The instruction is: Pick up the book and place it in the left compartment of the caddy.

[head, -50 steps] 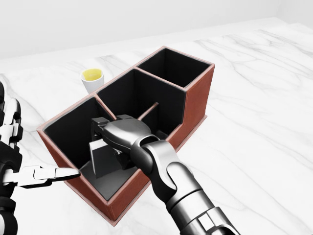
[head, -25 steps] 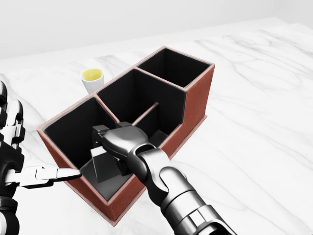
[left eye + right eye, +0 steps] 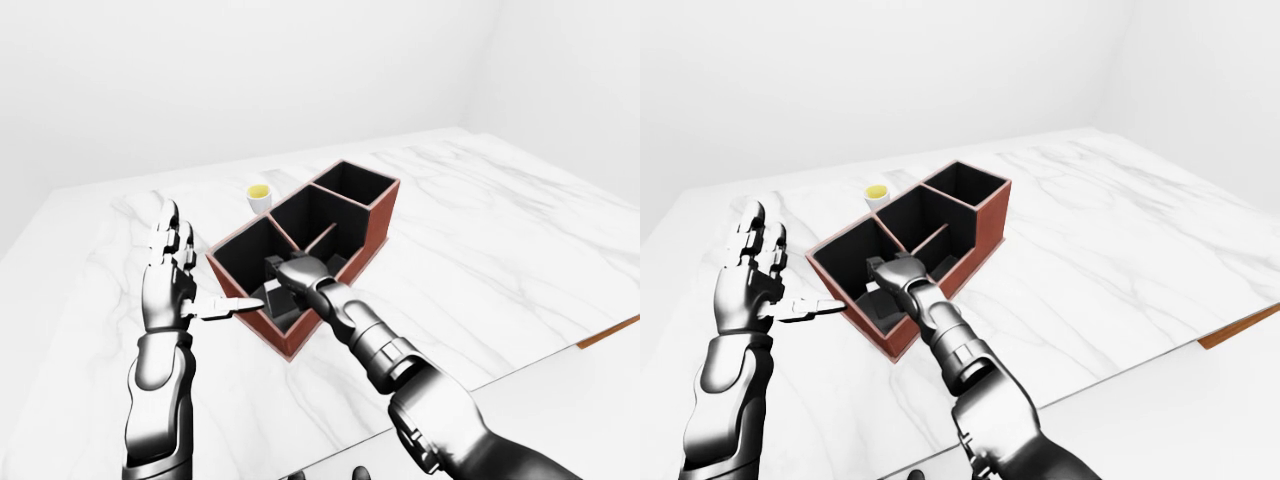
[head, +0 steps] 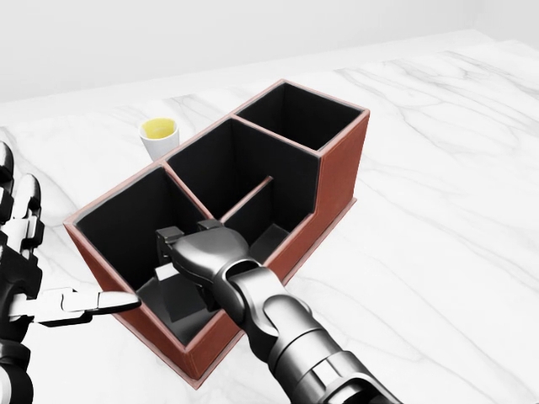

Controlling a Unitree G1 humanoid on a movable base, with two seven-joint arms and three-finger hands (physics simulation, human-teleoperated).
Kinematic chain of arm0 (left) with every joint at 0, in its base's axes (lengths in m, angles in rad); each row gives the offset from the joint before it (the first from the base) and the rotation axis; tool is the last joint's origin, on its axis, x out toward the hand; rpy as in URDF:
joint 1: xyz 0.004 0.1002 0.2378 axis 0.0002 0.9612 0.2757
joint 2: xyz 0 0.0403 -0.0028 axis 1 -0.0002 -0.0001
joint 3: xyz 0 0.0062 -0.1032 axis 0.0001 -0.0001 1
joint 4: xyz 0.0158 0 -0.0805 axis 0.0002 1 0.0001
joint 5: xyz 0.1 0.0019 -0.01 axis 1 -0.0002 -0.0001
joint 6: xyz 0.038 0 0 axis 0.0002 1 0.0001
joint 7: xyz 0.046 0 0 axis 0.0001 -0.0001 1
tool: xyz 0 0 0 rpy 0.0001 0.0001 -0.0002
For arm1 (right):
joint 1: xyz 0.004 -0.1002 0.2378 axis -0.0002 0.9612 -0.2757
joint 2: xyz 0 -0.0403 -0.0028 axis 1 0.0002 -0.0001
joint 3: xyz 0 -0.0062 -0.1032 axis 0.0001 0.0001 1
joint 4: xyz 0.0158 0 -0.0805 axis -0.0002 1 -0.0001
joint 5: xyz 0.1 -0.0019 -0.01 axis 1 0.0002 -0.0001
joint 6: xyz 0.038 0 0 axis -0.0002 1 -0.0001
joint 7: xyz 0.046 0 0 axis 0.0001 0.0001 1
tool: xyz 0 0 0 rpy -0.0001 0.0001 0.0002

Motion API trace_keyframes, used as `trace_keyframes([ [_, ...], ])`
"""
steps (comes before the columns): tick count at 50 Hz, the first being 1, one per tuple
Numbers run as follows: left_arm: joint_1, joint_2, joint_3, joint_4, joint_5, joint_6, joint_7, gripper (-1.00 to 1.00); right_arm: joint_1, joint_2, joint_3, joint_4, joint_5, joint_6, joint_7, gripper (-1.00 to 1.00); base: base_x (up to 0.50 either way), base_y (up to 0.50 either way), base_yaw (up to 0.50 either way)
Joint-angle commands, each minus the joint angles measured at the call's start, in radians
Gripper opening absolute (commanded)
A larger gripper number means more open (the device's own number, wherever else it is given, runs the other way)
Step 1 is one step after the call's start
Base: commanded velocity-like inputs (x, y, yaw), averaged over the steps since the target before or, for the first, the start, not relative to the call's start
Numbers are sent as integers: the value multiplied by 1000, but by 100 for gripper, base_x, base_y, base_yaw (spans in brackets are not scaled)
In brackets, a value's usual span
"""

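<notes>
The red-brown caddy (image 4: 341,172) with three black compartments lies slantwise on the marble table in the head view. My right hand (image 4: 200,251) reaches down into its left compartment and is shut on the dark grey book (image 4: 174,296). The book leans tilted near the compartment floor, and the hand hides most of it. My left hand (image 4: 50,269) is open with spread fingers, just left of the caddy's left end, and its thumb points at the caddy wall. The middle and right compartments hold nothing I can see.
A small white cup (image 4: 157,135) with yellow contents stands just beyond the caddy at the upper left. The white marble table (image 4: 446,236) stretches to the right. Its near edge shows at the lower right of the left-eye view (image 3: 600,335).
My right hand has sunk lower into the left compartment with the book. The book now sits deeper and nearer the floor. My left hand has barely moved.
</notes>
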Motion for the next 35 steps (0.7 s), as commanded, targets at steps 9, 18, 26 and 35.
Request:
trace_keyframes([
  [9,9,-3,1,3,0,0,-4,100,-29,21,-21,65,-52,0,-87,-100,0,0,0],
  [18,16,-5,1,-8,1,0,-3,100,-23,25,-16,71,-67,0,-99,-100,0,0,0],
  [26,14,-6,0,-5,1,0,-3,100,-25,26,-15,74,-76,0,-106,-100,0,0,0],
  [35,12,-6,1,-5,0,0,-1,100,-25,25,-11,78,-98,0,-116,80,0,0,0],
])
